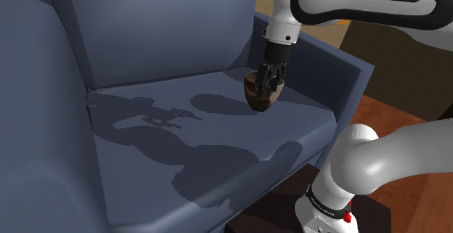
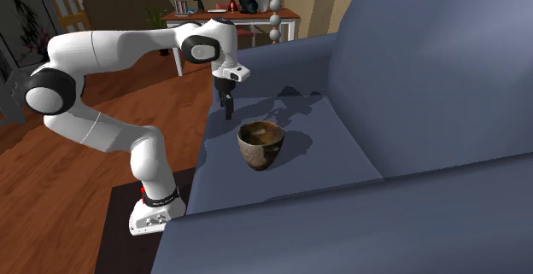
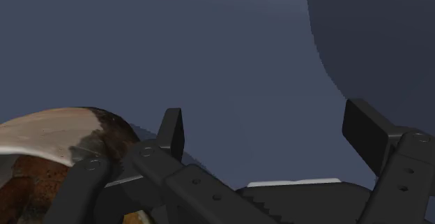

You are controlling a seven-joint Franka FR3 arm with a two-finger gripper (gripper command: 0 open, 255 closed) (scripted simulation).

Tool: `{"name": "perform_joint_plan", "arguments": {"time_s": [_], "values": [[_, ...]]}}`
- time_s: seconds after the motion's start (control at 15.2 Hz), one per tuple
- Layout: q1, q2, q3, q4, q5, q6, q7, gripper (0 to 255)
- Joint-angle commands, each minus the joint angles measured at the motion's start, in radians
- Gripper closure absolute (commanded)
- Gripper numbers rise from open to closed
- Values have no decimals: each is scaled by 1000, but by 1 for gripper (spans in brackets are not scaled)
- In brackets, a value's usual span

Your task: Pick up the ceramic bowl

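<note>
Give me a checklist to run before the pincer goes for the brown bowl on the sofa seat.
1. The pincer is open: ok, its fingers stand apart.
2. The bowl stands upright on the sofa seat: ok.
3. The bowl wall is between the fingers: not ok. In the wrist view the bowl sits outside one finger, and the gap frames bare sofa seat.
4. No finger is pressing on the bowl: cannot tell.
5. The pincer is low enough to clasp the rim: cannot tell.
</note>
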Motion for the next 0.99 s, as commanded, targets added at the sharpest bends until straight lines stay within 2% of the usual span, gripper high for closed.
{"name": "perform_joint_plan", "arguments": {"time_s": [0.0, 0.53, 0.92], "values": [[0, 0, 0, 0, 0, 0, 0, 0], [-28, 253, -98, 172, -123, 59, -177, 0], [-30, 254, -103, 106, -127, 126, -182, 0]]}}
